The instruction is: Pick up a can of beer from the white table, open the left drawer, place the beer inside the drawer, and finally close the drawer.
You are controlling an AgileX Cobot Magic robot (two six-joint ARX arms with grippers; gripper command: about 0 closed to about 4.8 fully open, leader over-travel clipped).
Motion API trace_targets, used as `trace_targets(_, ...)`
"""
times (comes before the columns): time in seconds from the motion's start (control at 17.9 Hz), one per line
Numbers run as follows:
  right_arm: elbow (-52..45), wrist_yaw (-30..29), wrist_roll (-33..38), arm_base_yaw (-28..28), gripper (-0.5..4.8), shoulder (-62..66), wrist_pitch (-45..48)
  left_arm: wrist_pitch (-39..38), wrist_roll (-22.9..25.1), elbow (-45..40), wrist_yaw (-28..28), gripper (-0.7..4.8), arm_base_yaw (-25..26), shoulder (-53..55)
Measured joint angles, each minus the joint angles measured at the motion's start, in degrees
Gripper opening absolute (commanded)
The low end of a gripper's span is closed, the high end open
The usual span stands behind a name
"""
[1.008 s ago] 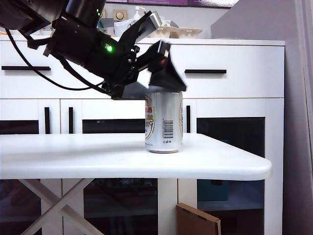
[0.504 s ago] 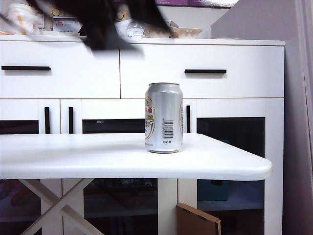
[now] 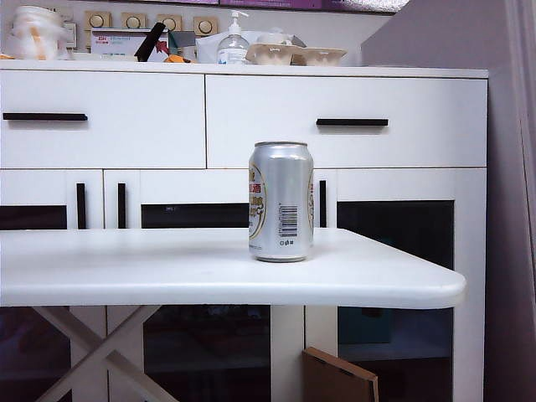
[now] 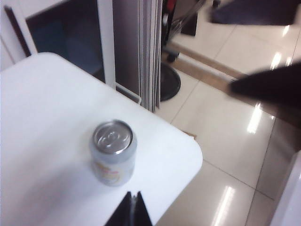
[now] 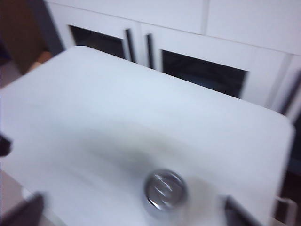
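A barcode is printed on the can of beer; its label lettering is too small to be read.

White table w/ rounded edge, beer can upright near right end

Left gripper shows only its black fingertips — two thin, pointed wedges pressed flat together, matte and unmarked. Right gripper is a blur — dark, blocky finger ends set far apart at the frame's edge, no cables or screws legible
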Motion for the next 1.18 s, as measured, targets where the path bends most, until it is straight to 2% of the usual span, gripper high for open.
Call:
trace_targets(0.11,-3.0,-0.5,-1.7,0.1,4.79,0.7,7.3,0.0,0.1,2.4,-0.1,-0.06,0.0,-0.4)
trace_targets(0.34,-16.2,-1.5,-3.0,-0.2,4.79,0.9,27.3,0.4,0.2,4.6,-0.1,-0.06,0.0,-0.6)
trace_targets(0.56,-26.9,-1.7,-3.0,-2.6,4.79,3.9,45.3,-1.3,0.0,5.2,-0.1,-0.06,0.0,-0.7)
trace_targets(0.95,-27.3,-1.8,-3.0,-3.6,4.79,18.1,58.6,-1.7,0.0,5.2,-0.1,-0.06,0.0,-0.7)
trace_targets(1.18,-27.3,-1.8,-3.0,-3.6,4.79,23.4,62.4,-1.7,0.0,5.2,-0.1,-0.06,0.0,-0.7)
